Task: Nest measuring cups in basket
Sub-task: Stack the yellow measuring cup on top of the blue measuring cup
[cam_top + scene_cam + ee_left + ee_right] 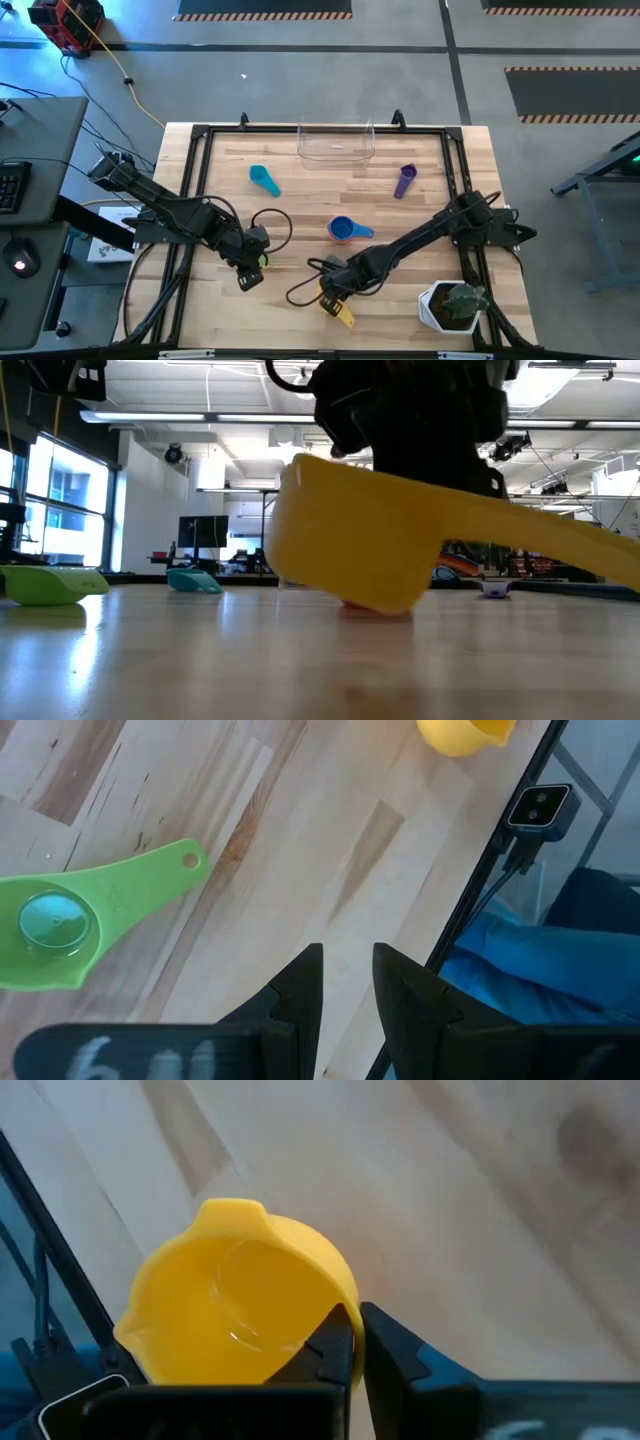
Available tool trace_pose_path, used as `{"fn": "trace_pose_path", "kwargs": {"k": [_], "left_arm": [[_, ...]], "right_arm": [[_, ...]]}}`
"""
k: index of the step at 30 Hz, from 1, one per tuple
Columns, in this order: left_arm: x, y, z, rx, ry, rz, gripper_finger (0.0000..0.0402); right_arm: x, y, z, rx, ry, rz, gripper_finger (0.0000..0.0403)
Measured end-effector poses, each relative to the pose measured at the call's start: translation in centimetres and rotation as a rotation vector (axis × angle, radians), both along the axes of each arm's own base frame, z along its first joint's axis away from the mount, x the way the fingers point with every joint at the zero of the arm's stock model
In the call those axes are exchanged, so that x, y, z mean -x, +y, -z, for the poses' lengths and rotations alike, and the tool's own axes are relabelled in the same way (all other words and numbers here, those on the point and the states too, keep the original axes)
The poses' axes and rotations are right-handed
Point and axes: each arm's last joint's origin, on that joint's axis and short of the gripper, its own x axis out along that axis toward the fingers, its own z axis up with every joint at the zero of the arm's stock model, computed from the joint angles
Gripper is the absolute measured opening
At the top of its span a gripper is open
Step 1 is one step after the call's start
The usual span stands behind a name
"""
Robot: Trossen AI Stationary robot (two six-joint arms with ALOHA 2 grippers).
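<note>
The right hand (355,1342) pinches the rim of the yellow cup (240,1295), judged light, stiff and slippery; the left hand (347,982) waits narrowly open.

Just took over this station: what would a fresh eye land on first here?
The right gripper is shut on the rim of the yellow cup at the table's near edge, filling the low view. The left gripper hangs beside the green cup, holding nothing. The clear basket sits empty at the far edge.

right tool (355,1342) clamped, left tool (345,982) parted
</note>
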Motion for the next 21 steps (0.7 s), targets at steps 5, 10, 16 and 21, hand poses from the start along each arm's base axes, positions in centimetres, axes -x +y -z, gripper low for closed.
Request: {"fn": "trace_pose_path", "kwargs": {"k": [5,10,16,21], "left_arm": [[0.0,0.0,0.0,0.000,-0.001,0.001,0.0081],[0.0,0.0,0.0,0.000,-0.001,0.001,0.0081],[0.0,0.0,0.0,0.001,-0.003,0.000,0.0081],[-0.1,0.0,0.0,-0.001,-0.008,-0.002,0.0081]], "right_arm": [[0.2,-1.7,-1.8,0.034,-0.010,-0.020,0.0003],[0.8,-3.9,-3.7,0.107,-0.002,-0.069,0.0002],[1.2,-7.2,-5.5,0.182,0.004,-0.153,0.0001],[1.4,-10.2,-6.4,0.227,0.015,-0.254,0.0001]]}}
